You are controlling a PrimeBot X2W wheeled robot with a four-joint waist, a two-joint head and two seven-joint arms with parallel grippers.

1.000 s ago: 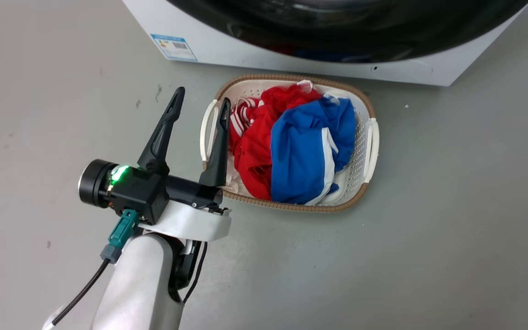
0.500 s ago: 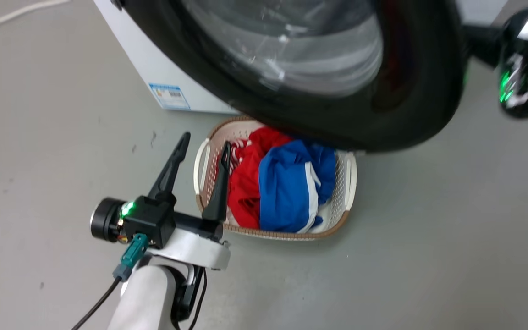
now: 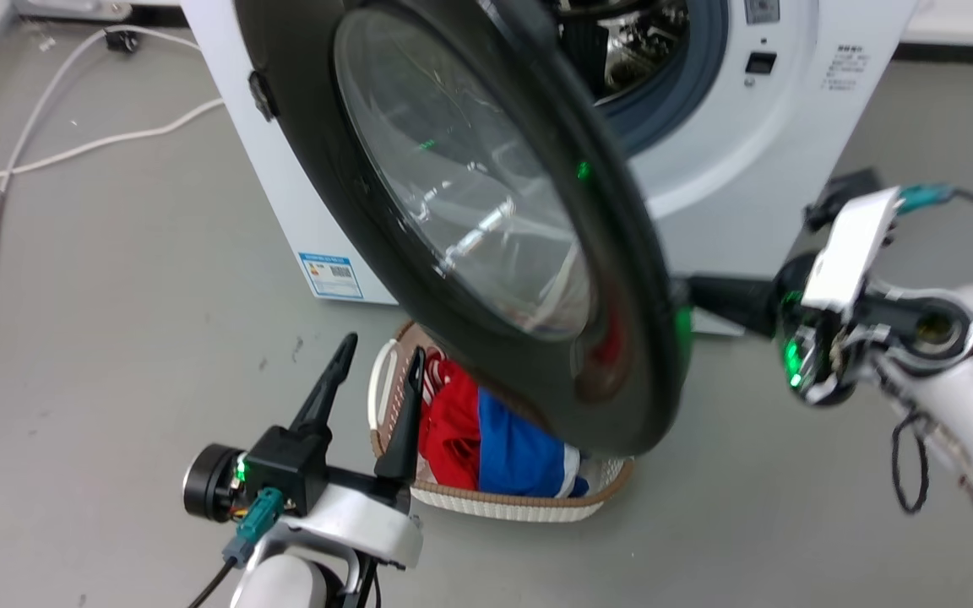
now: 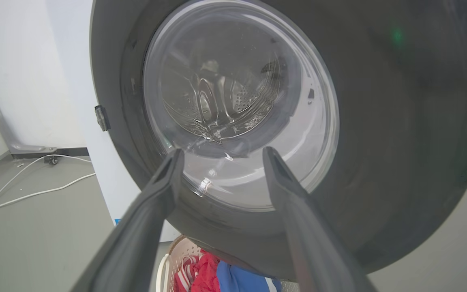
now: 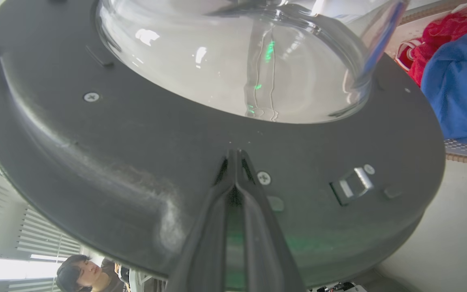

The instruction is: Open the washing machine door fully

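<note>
Washing machine door ajar, frame centre. Right gripper fingers pressed together at its inner rim. Left gripper spread, empty, lower left.

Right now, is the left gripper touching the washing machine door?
Apart. The head view shows floor and the basket rim between the open left gripper and the washing machine door.
</note>
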